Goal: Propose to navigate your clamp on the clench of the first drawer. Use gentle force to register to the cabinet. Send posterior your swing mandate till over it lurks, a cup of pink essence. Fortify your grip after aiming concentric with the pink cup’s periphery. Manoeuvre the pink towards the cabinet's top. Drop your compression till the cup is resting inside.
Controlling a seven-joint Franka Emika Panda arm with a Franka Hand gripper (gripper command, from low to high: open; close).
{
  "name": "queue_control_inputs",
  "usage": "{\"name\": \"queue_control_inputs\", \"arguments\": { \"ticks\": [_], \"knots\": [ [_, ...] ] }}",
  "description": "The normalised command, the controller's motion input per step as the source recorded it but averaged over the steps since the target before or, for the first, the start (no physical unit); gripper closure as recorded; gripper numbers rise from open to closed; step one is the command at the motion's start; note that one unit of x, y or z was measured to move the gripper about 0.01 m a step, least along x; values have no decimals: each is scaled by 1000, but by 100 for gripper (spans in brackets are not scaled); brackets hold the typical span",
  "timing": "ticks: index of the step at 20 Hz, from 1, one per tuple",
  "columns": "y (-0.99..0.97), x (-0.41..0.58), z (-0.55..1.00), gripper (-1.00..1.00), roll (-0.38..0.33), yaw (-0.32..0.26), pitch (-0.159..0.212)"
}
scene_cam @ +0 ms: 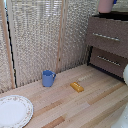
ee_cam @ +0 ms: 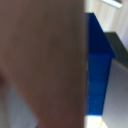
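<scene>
Exterior view's lower left held one plate [scene_cam: 14, 111]; then one blue mug [scene_cam: 48, 78], one yellow block [scene_cam: 76, 87], one cabinet [scene_cam: 107, 46] at right. Above it, upper right, one pink cup [scene_cam: 105, 5]. Clamp grip: cannot tell.

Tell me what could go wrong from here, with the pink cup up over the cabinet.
1. Most of the pink cup is cropped at the exterior view's top edge above the cabinet, so its height over the opening can't be judged; releasing early may tip it.
2. The wrist view is filled by the cup's pink wall and a blue finger, hiding the drop spot; alignment is a guess.
</scene>
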Motion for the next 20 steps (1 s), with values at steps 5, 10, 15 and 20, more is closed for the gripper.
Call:
{"name": "queue_control_inputs", "arguments": {
  "ticks": [5, 10, 15, 20],
  "knots": [
    [-790, 133, 429, 100, 0, -83, 280],
    [-764, 227, 590, 100, 0, -65, 221],
    [-287, 87, 569, -100, -36, -27, 102],
    [-222, 98, 634, -100, -69, 10, 0]
  ]
}}
